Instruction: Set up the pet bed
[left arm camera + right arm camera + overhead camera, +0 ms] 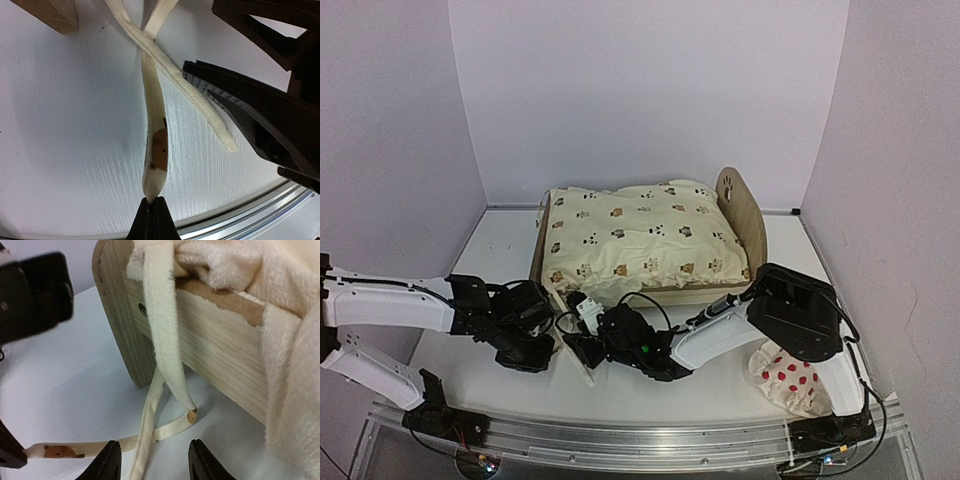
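Observation:
The pet bed (pixel 740 208), light plywood with a paw-print end board, stands at the table's middle back. The cream animal-print cushion (pixel 640 240) lies on it and hides the striped base. Two cream tie straps hang from the cushion at the bed's near left corner (pixel 125 340) and cross on the table. My left gripper (pixel 152 201) is shut on the tip of the printed strap (pixel 156 130). My right gripper (pixel 155 460) is open just above the table, with the second strap (pixel 147 430) between its fingers. In the top view the left gripper (pixel 542 350) and right gripper (pixel 582 350) are close together.
The red-dotted white pillow (pixel 788 378) lies at the near right beside the right arm's base. A metal rail (pixel 620 440) runs along the table's near edge. Walls close in the back and both sides.

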Robot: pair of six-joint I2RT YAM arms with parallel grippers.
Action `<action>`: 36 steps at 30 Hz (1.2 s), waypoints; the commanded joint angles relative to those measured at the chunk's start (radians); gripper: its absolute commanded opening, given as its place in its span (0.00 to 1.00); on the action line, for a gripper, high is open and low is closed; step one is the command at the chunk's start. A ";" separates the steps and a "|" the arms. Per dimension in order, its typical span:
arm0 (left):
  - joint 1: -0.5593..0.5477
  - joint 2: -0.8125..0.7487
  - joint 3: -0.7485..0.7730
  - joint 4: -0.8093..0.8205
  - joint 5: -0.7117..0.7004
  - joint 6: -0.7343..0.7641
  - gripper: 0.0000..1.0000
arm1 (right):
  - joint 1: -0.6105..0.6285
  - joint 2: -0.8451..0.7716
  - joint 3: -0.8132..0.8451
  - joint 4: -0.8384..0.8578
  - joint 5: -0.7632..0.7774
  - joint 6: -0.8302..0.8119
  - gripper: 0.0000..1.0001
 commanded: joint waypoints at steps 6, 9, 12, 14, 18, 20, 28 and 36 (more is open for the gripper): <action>-0.003 -0.046 -0.013 0.007 0.006 0.009 0.00 | 0.003 0.052 0.063 0.094 0.113 -0.091 0.53; -0.003 -0.050 -0.012 0.007 0.007 0.010 0.00 | 0.004 0.079 0.084 0.117 0.118 -0.122 0.57; -0.003 -0.056 -0.009 0.000 0.005 0.009 0.00 | 0.003 0.104 0.107 0.133 0.119 -0.139 0.53; -0.003 -0.061 -0.007 -0.008 0.003 0.007 0.00 | 0.003 0.116 0.113 0.146 0.122 -0.139 0.46; -0.003 -0.074 0.004 -0.024 -0.008 0.002 0.00 | 0.003 0.123 0.113 0.175 0.113 -0.186 0.35; -0.003 -0.080 0.008 -0.027 -0.013 0.000 0.00 | 0.003 0.121 0.109 0.185 0.111 -0.194 0.30; -0.003 -0.083 0.035 -0.028 -0.051 0.001 0.00 | 0.003 0.111 0.083 0.224 0.084 -0.222 0.08; -0.002 -0.036 0.120 -0.017 -0.198 0.019 0.00 | 0.003 0.051 0.003 0.237 0.013 -0.225 0.01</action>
